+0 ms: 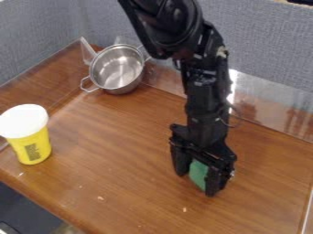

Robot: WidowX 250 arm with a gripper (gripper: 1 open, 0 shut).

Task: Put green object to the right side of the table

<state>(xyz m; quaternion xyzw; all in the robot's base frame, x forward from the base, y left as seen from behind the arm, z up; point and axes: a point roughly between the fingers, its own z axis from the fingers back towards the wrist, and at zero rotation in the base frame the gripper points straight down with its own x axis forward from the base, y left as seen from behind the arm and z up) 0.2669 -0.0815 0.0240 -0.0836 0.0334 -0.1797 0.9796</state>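
The green object (196, 173) is a small green cube, seen low against the table (110, 155) right of the middle, towards the front. My gripper (202, 176) points straight down over it. Its black fingers (180, 167) stand close on both sides of the cube, so only a narrow strip of green shows between them. The jaws look shut on the cube, and its underside seems to be at the tabletop. The dark arm rises behind the gripper towards the back wall.
A yellow cup with a white rim (27, 133) stands near the left front edge. A shiny metal pot (117, 70) sits at the back left. Clear plastic walls (275, 99) line the table's right and back edges.
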